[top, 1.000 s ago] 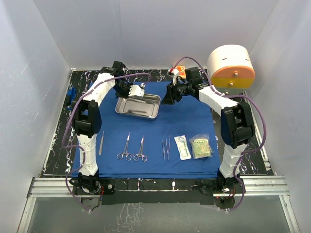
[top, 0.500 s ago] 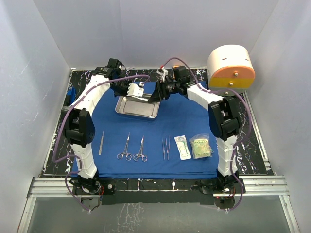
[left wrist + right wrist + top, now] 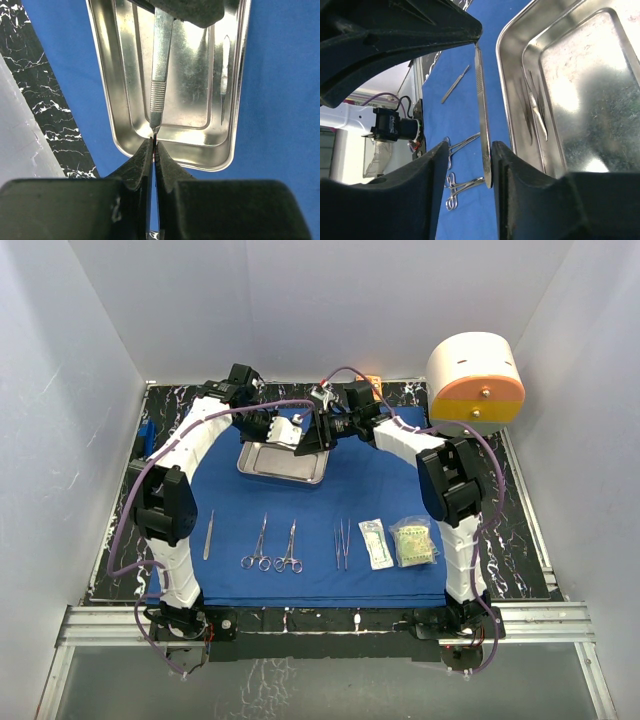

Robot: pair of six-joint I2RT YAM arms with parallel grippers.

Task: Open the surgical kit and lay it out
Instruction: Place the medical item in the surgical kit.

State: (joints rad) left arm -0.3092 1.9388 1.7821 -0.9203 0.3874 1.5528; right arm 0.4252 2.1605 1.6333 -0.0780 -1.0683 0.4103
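Surgical kit [image 3: 390, 490] unwrapped; drape [image 3: 230, 500] lies flat on the bench [image 3: 520, 540]. Tray [image 3: 270, 462] sits on the far-left part of the drape.

Nearer than the tray, one row on the drape, all apart from each other. From below the tray's left end running right past its right end:
- single slim piece [image 3: 208, 535]
- forceps [image 3: 258, 545]
- second forceps [image 3: 290, 548], just beside the first
- tweezers [image 3: 342, 543]
- flat packet [image 3: 375, 543]
- green packet [image 3: 414, 542], just beside the flat one

Both arms reach in and meet above the tray's far rim.

Left gripper [image 3: 154, 146]: jaws closed tight on the pointed tip of a slim instrument [image 3: 157, 95], which is held above the tray and clear of its floor. Ribbed grip section visible on it.

Right gripper [image 3: 470, 145]: jaws narrow but parted, one either side of the same instrument's other end. The instrument lies against one finger [image 3: 520, 190], with a clear gap to the other; not clamped.

Thin streak in the tray by its side wall: reflection or a second piece, cannot tell.

Cylinder [image 3: 475, 377] stands well to the right of the tray, off the drape.
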